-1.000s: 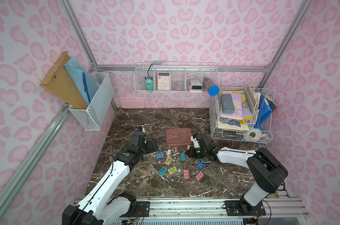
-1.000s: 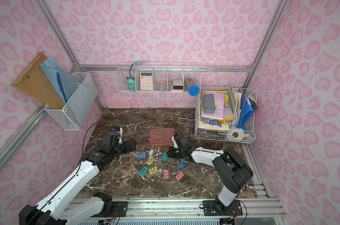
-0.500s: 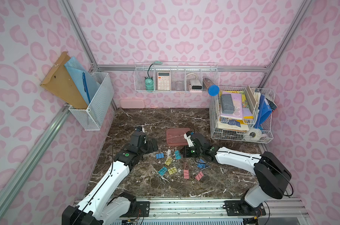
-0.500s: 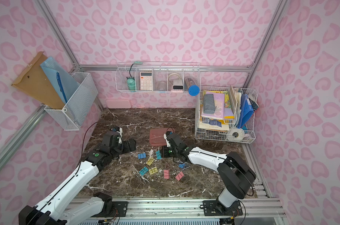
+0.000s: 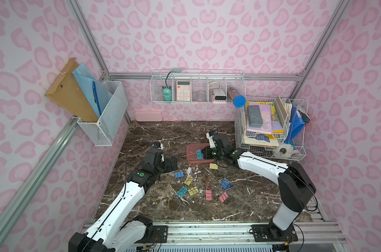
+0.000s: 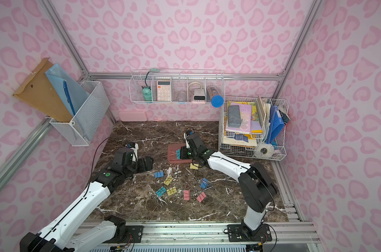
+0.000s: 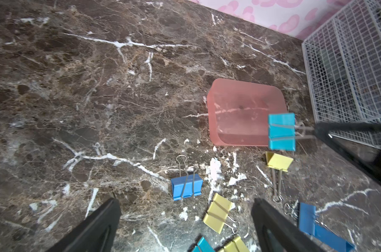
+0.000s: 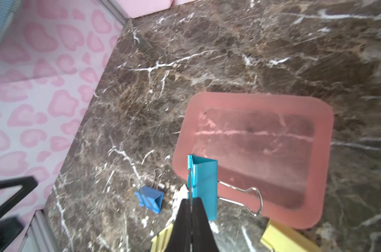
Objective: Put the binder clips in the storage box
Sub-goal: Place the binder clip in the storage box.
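- Binder clips (image 5: 193, 191) lay scattered over the dark marble worktop (image 5: 163, 135) in blue, yellow, teal and pink, bunched at 6 o'clock of the storage box (image 5: 190, 161).
- One was up and away: a teal clip (image 5: 199, 153) was lifted clear of the worktop, caught by its silver wire handles in the right end effector (image 5: 203, 153).
- That end effector was clenched hard. In the right wrist view its black fingertips (image 8: 198, 209) were pressed together on the wire, with the teal body hanging out in front.
- The teal clip hung above the storage box, near the edge that faced the loose clips. It did not touch the box.
- Over on the other side, the left end effector (image 5: 173, 163) sat high over the worktop with its jaws spread wide, grasping nothing.
- It sat at 11 o'clock of a blue clip (image 5: 179, 174), well above it.
- A yellow clip (image 5: 213, 166) lay just beside the box's 5 o'clock corner, its handles pointing towards 6 o'clock.
- A white wire basket (image 5: 270, 150) stood at 3 o'clock of the box, apart from it.
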You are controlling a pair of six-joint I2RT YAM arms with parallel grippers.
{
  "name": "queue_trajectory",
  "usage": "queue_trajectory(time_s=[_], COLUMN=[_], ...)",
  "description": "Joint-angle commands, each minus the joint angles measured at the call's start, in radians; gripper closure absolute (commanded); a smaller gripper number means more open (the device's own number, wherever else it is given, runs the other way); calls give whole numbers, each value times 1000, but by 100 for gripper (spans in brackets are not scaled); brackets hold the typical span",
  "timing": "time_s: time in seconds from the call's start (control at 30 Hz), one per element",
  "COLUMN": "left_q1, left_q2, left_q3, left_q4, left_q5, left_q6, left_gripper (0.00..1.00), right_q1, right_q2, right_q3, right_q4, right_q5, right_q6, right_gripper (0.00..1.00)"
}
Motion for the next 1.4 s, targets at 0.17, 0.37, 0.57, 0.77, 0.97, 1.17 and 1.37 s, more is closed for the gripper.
queue_trajectory(time_s=[0.17,0.37,0.57,0.77,0.97,1.17,1.37], left_q1=[1,0,0,1,0,-9,-13], left_q2=[-50,-67,-55,-31,3,147,371], left_q3=[-11,-20,-16,-2,23,163,340], left_q4=[20,5,-13,-42,-82,-252,-498], left_q5=[148,152,161,158,203,245,92], left_q6=[111,118,131,148,217,291,288], left_gripper=[1,1,1,1,2,15,37], right_q1=[-31,-27,-23,-14,-17,-20,-50], right_q2=[197,317,399,430,360,140,-133], right_q3=[183,251,300,337,340,255,12], right_q4=[-23,11,31,-6,-43,-53,-14], right_q5=[-72,-119,-168,-167,-128,-55,-49], right_q6=[-31,26,65,64,30,-44,-73], right_gripper=[100,100,100,83,60,43,37])
